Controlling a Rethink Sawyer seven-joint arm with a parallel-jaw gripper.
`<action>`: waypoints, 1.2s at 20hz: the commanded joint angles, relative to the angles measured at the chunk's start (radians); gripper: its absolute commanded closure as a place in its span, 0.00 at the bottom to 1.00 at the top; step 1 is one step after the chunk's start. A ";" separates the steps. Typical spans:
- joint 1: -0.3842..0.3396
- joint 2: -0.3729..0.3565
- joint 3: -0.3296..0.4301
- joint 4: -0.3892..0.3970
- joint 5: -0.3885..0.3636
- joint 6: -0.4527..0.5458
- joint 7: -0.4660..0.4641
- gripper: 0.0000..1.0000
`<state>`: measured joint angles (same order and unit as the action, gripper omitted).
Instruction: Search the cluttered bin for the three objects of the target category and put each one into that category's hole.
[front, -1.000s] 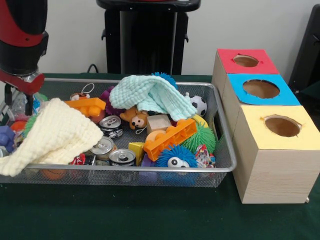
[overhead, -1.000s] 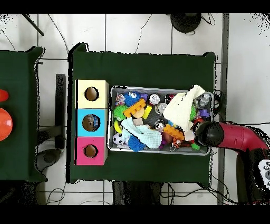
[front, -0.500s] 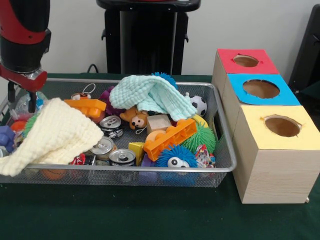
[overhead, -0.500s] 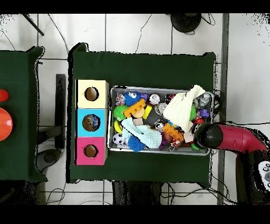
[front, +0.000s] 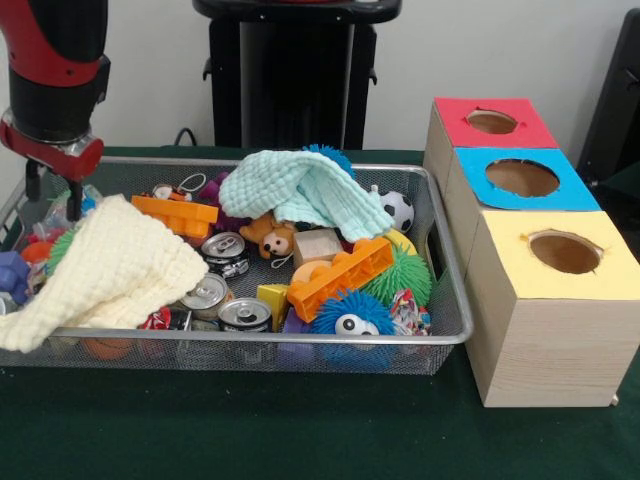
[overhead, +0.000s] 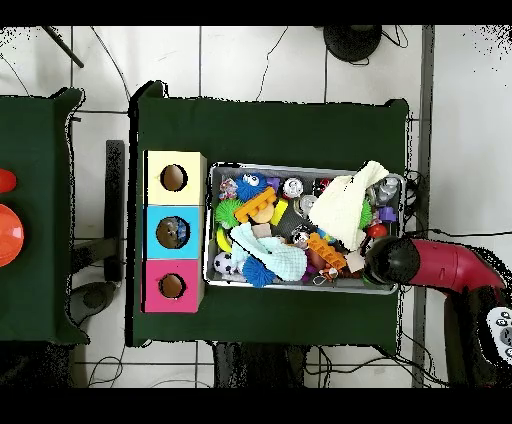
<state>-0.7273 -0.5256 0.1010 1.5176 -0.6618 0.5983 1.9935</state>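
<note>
The gripper (front: 52, 195), fingers spread and empty, is seen at the wire bin's (front: 300, 345) ten-o'clock corner.

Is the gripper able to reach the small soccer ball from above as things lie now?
Probably yes: the soccer ball lies uncovered at the bin's edge; the green cloth ends beside it. The gripper is over the opposite end.

Green table (front: 250, 425): bin (front: 300, 350), boxes (front: 540, 300).
</note>
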 joint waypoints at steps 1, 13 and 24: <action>0.001 0.104 0.033 0.053 -0.019 -0.058 -0.003 0.00; 0.023 0.158 0.023 0.038 0.001 -0.098 0.033 0.00; 0.028 0.183 0.026 0.032 0.034 -0.100 0.052 1.00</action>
<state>-0.7113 -0.4573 0.1007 1.5059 -0.6570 0.4924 1.9935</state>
